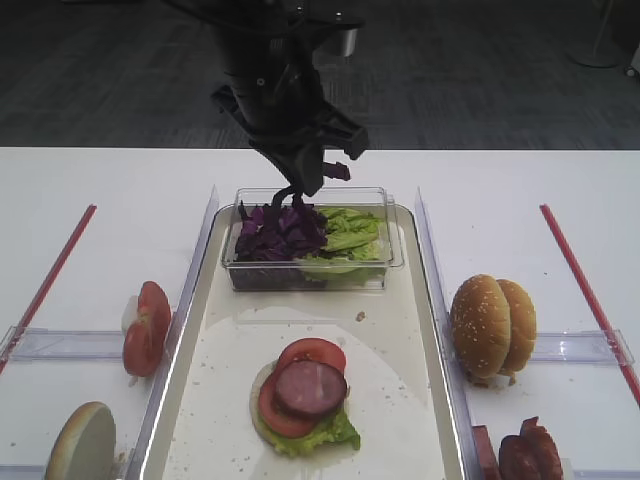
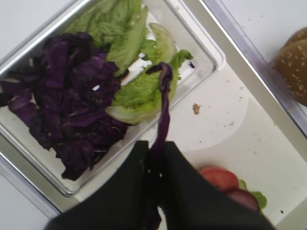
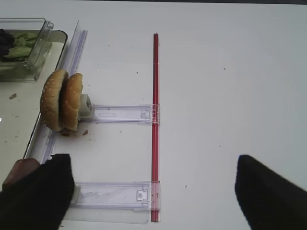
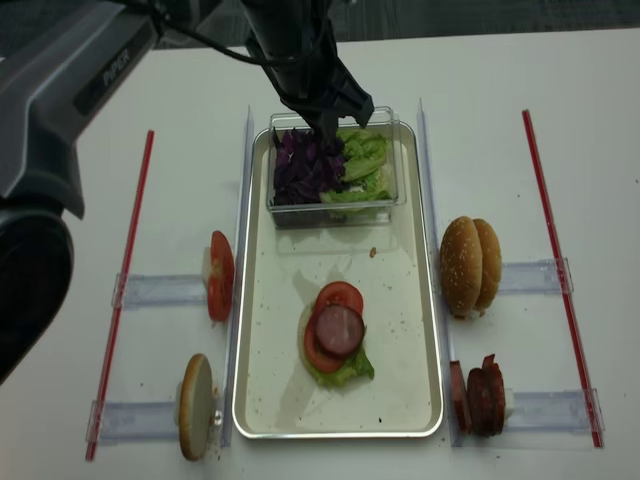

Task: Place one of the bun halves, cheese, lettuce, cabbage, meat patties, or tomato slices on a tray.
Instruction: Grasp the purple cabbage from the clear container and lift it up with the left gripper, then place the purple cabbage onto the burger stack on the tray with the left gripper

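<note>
Upper centre of the overhead view: the left gripper [image 1: 300, 183] hangs over the clear plastic box [image 1: 310, 273], jaws clenched on one purple strip of cabbage [image 2: 164, 108] — the rest of the cabbage lies in the box's left half, lettuce [image 1: 352, 233] in its right. The box sits at the far end of the tray [image 1: 190, 330]. Lower centre, a stack holds two tomato slices [image 1: 311, 352] and one meat patty [image 1: 311, 388]. Two bun halves [image 1: 492, 326] stand at right. The right gripper's [image 3: 153, 191] jaws stand released — holding nothing.
</note>
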Motion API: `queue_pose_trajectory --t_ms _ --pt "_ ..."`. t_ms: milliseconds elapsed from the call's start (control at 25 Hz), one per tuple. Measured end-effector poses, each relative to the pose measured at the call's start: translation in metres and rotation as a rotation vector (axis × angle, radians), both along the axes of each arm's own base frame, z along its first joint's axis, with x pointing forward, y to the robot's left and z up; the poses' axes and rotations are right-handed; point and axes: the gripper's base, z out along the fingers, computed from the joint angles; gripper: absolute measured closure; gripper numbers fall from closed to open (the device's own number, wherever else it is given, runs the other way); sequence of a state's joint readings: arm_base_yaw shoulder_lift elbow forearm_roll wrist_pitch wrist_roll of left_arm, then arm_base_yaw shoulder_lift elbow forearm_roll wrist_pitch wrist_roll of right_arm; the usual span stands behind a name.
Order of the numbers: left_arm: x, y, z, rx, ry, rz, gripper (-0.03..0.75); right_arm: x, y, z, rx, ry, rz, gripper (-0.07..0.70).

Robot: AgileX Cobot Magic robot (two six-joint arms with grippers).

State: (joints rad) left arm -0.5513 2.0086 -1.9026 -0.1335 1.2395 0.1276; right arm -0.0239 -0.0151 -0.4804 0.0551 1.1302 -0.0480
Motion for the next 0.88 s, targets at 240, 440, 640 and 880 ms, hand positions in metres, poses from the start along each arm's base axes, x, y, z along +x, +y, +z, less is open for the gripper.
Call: queue_pose_trajectory --t_ms 240,440,640,880 --pt "-0.032 -0.013 0.007 0.009 0.009 -0.068 0.683 0.000 0.000 0.000 0.000 0.000 0.000 -0.060" --pt "-0.054 -0.015 0.008 0.022 0.026 -0.101 0.683 0.000 0.000 0.000 0.000 0.000 0.000 -0.060" --pt "-0.069 -0.014 0.003 0.039 0.059 -0.100 0.683 0.000 0.000 0.000 0.000 0.000 0.000 -0.060" --pt "-0.090 -0.010 -0.013 0.082 0.120 -0.114 0.683 0.000 0.000 0.000 0.000 0.000 0.000 -0.060"
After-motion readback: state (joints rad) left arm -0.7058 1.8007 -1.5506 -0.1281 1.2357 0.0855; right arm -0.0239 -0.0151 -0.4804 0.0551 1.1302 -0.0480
